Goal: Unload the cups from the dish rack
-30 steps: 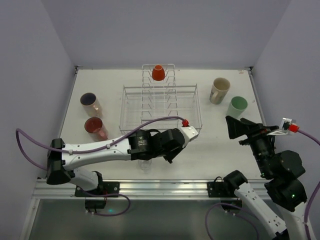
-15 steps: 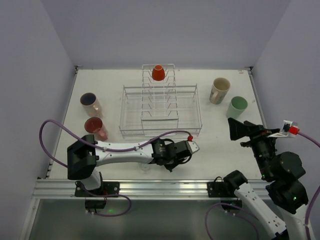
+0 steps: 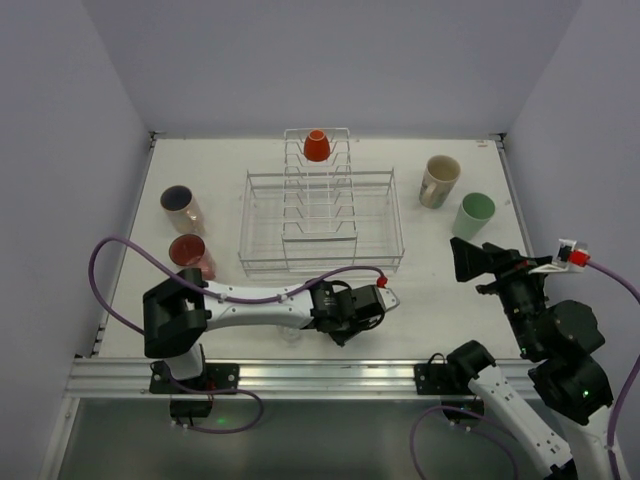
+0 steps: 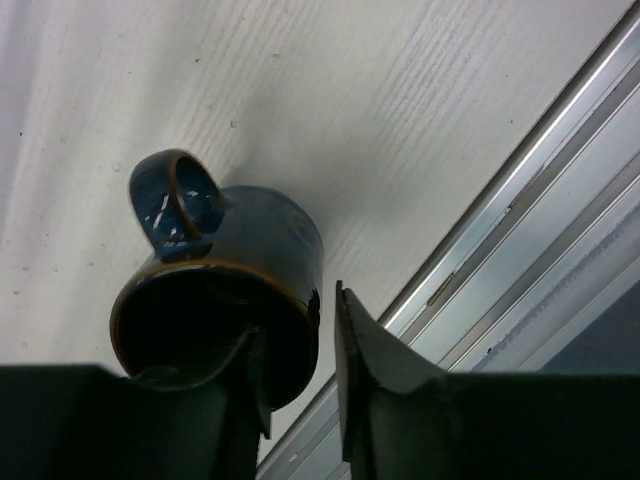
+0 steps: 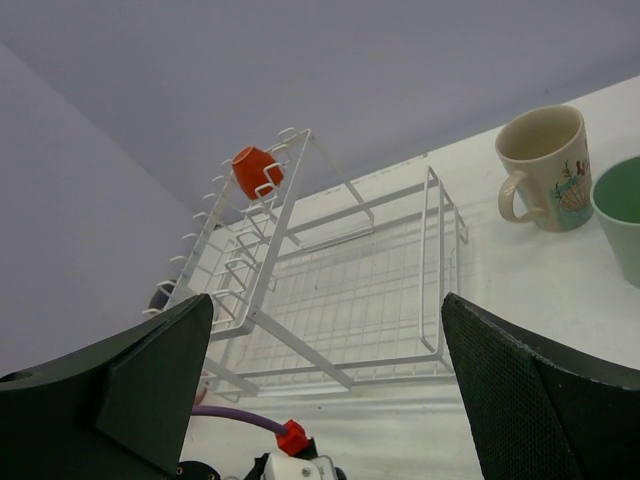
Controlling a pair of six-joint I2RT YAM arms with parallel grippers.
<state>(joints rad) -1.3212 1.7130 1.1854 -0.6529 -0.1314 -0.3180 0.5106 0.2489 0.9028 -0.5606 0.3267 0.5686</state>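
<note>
Dark-blue mug [image 4: 255, 235] with a brown-edged rim on the pale, wood-grained counter [image 4: 420, 110], mouth toward the lens, loop handle [image 4: 180, 200] at upper left. Black pincer [image 4: 297, 318] astride the mug's wall: one finger [image 4: 245, 390] inside the mouth, the other outside, with a thin sliver of counter between it and the rim. Silvery metal rail [image 4: 520, 250] diagonally along the counter's edge at right.

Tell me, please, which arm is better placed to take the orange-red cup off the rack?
Probably right: the right end effector is open, empty and faces the dish rack with the orange-red cup; the left end effector straddles the wall of the dark-blue mug.
</note>
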